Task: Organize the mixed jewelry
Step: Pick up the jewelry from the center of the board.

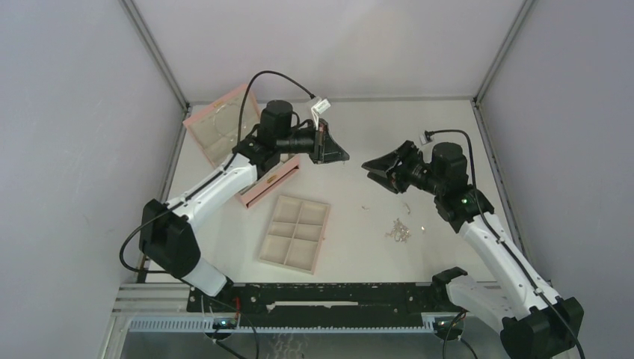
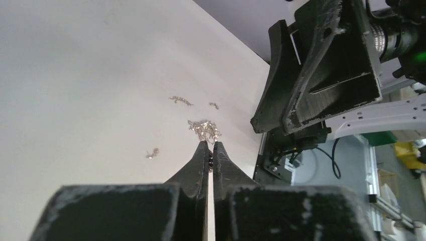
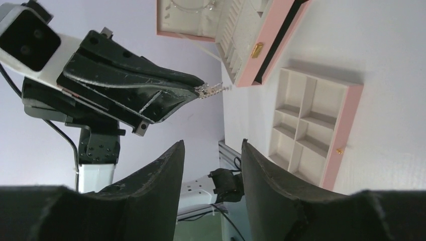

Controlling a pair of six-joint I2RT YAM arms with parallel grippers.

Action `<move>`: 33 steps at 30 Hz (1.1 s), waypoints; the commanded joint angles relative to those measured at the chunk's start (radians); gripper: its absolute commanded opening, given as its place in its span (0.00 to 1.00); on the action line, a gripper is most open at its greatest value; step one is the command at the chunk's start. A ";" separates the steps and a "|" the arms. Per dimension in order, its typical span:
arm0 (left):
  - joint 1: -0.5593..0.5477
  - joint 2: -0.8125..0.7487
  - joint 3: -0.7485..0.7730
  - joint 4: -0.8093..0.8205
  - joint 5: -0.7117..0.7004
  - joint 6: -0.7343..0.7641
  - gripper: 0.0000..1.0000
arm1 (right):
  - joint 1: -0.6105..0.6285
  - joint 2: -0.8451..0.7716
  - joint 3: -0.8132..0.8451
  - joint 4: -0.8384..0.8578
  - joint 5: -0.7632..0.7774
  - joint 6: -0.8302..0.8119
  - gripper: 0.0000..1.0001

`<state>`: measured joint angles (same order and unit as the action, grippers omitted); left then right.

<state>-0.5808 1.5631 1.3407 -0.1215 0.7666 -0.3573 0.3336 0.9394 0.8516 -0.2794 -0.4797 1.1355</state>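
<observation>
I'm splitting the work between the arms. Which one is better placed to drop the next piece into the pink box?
Left, probably. The left gripper is shut on a small chain cluster near the pink box; the right gripper is open and empty.

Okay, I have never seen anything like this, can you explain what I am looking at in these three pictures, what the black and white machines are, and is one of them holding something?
These are two robot arms on a white table. One picture looks down from above; the other two come from cameras on each wrist. The left gripper is shut on a small sparkly chain piece, held up in the air. The right gripper is open and empty, facing it. On the table lie loose silver jewelry pieces, a six-compartment tray that looks empty, and an open pink jewelry box at the back left.
</observation>
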 commanded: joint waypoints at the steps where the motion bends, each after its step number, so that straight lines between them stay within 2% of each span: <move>1: -0.007 -0.043 0.003 0.098 -0.015 0.111 0.00 | 0.009 0.005 0.026 0.054 0.018 0.068 0.52; 4: -0.006 -0.037 0.008 0.095 0.015 0.095 0.00 | 0.020 -0.004 0.025 0.063 0.067 0.066 0.45; 7: -0.003 -0.024 0.023 0.076 0.054 0.067 0.00 | 0.053 -0.037 0.016 0.127 0.151 -0.028 0.44; 11: 0.005 0.044 0.156 -0.124 0.172 0.047 0.00 | 0.154 -0.098 0.015 0.154 0.336 -0.379 0.46; 14: 0.005 0.068 0.221 -0.274 0.242 0.043 0.00 | 0.208 -0.127 0.012 0.146 0.382 -0.612 0.48; 19: 0.010 0.057 0.204 -0.310 0.326 -0.050 0.00 | 0.180 -0.117 0.009 0.168 0.210 -0.810 0.50; 29: 0.019 0.035 0.186 -0.291 0.414 -0.167 0.00 | 0.095 -0.097 0.009 0.195 -0.195 -0.943 0.48; 33: 0.023 0.026 0.188 -0.274 0.425 -0.189 0.00 | 0.096 -0.081 0.009 0.189 -0.286 -0.961 0.50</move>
<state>-0.5667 1.6356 1.5204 -0.4274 1.1370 -0.4957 0.4313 0.8474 0.8516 -0.1364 -0.6044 0.2447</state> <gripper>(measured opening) 0.012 0.488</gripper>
